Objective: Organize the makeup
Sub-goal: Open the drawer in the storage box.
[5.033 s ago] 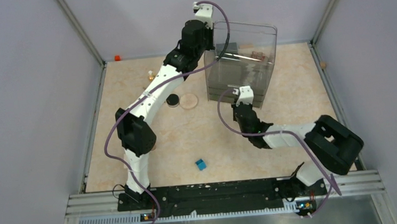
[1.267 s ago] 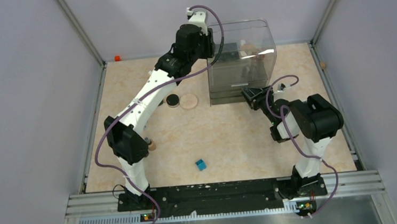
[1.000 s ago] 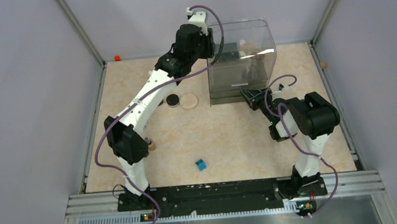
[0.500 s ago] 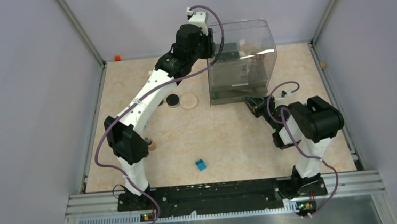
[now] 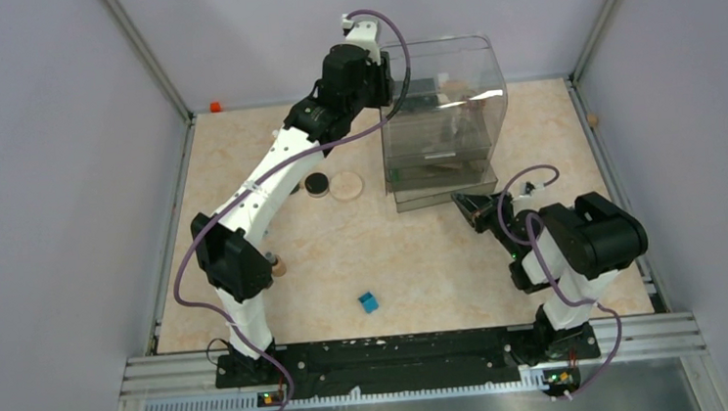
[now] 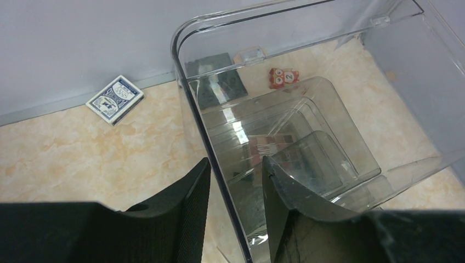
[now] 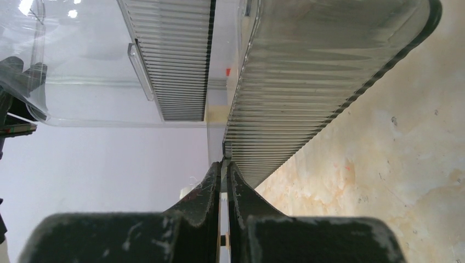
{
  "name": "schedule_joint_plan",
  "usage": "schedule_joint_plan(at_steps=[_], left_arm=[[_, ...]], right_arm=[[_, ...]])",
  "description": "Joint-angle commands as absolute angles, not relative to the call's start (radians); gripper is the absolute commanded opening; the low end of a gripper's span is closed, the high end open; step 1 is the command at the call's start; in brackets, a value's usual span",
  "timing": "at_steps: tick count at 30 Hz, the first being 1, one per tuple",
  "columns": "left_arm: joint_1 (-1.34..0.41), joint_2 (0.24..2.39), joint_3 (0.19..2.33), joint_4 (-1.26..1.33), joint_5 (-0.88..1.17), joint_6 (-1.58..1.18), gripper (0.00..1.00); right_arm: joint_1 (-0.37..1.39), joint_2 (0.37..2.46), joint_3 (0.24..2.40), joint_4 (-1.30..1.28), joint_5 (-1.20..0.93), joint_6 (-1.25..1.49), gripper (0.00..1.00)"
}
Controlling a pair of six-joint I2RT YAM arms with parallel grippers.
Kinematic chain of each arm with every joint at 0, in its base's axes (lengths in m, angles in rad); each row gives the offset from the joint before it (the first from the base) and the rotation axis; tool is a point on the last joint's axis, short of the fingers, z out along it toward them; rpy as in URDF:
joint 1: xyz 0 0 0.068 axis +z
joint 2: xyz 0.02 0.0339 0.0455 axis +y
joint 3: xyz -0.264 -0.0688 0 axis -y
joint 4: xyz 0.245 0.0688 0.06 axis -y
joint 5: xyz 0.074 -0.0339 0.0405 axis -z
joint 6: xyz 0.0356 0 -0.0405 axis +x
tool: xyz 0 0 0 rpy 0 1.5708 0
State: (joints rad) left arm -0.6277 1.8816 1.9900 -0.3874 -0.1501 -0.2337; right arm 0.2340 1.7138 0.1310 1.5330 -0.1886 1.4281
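A clear plastic organizer [image 5: 492, 107] stands at the back of the table. My left gripper [image 6: 236, 164] reaches down over its left wall. One finger is outside against the wall and the other stands off it inside. My right gripper [image 7: 224, 164] is shut on the thin handle tab of the bottom drawer [image 5: 438, 198], which sticks out toward me. A dark square palette [image 6: 215, 82] lies inside the organizer, and a pinkish palette [image 6: 263, 147] shows through the drawers. A black round compact [image 5: 316, 184] and a beige round disc [image 5: 346, 185] lie left of the organizer.
A small blue cube [image 5: 369, 302] sits near the front middle. A patterned card box [image 6: 115, 98] lies by the back wall left of the organizer. A small tan piece [image 5: 277, 267] rests beside the left arm's elbow. An orange tile [image 6: 283, 76] lies in the back left corner.
My right gripper closed on the drawer handle and drew back toward the near edge, sliding the bottom drawer out. The left arm and organizer stayed put.
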Motion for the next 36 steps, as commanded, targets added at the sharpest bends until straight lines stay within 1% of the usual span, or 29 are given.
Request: schedule_joint_plan(at_steps=[1, 9, 36], left_arm=[[-0.634, 1.878, 1.983, -0.475, -0.136, -0.231, 0.44], [-0.634, 1.872, 1.983, -0.479, -0.140, -0.229, 0.43], [-0.635, 1.876, 1.986, -0.479, -0.127, -0.233, 0.42]], right_arm=[[0.270, 1.732, 0.123, 1.722, -0.159, 1.408, 0.00], [0.378, 1.707, 0.104, 1.723, -0.057, 1.392, 0.00], [0.382, 1.645, -0.026, 1.723, -0.026, 1.377, 0.00]])
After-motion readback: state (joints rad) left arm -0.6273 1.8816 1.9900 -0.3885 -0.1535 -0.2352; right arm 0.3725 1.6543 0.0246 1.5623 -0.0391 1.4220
